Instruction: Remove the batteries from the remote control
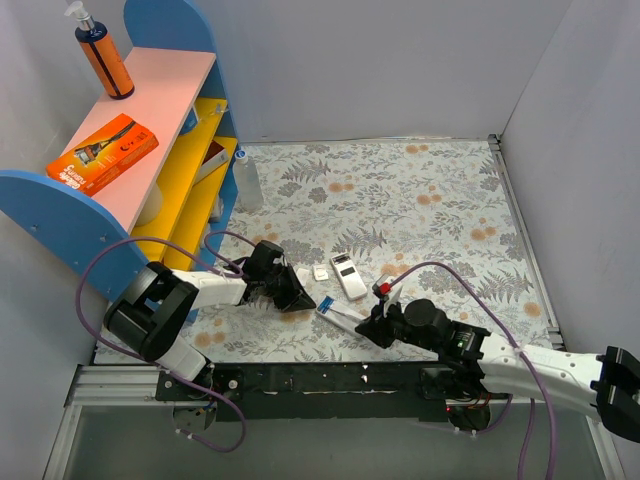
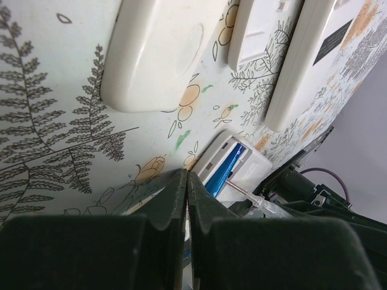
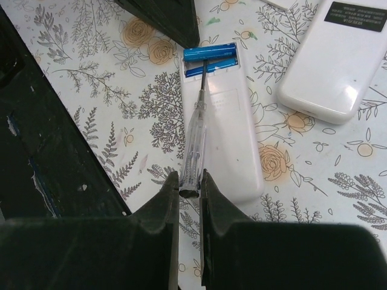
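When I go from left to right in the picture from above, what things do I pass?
orange box → clear bottle → small white cover → white remote. The opened remote overlaps the last two, so it is left out.

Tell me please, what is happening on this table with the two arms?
The right gripper is shut on a clear-handled screwdriver, whose tip reaches into the open compartment of a white remote lying back up. Both blue batteries sit in that compartment, so none is out yet. The left gripper, shut with nothing seen in it, rests by the battery end of the remote. A second remote lies beside it.
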You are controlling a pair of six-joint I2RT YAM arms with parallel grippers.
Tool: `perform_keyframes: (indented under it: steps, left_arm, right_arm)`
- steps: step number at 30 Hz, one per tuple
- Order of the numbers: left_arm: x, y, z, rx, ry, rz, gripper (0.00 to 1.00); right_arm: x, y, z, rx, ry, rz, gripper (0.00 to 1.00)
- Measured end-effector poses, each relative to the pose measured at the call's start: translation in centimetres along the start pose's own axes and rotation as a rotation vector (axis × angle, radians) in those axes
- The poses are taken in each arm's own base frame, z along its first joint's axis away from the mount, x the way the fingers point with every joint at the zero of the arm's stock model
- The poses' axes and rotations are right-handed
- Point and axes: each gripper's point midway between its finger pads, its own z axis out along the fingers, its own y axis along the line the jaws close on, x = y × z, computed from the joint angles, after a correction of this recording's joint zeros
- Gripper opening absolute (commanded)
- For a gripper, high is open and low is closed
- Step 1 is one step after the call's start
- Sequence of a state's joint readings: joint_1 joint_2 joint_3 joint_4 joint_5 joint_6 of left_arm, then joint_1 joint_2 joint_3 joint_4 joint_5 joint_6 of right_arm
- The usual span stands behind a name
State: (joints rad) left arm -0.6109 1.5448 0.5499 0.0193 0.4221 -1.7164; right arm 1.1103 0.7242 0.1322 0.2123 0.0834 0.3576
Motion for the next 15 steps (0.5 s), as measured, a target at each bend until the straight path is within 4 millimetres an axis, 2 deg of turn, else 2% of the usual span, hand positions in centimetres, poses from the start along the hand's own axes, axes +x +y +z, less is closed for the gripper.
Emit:
perform_keyframes:
  steps: [15]
  left_arm:
    - [-0.1, 0.0, 0.0, 0.005, -0.028, -0.003, 0.05]
  right_arm:
    - [3.0, -0.2, -0.1, 0.046, 0.141, 0.107, 0.01]
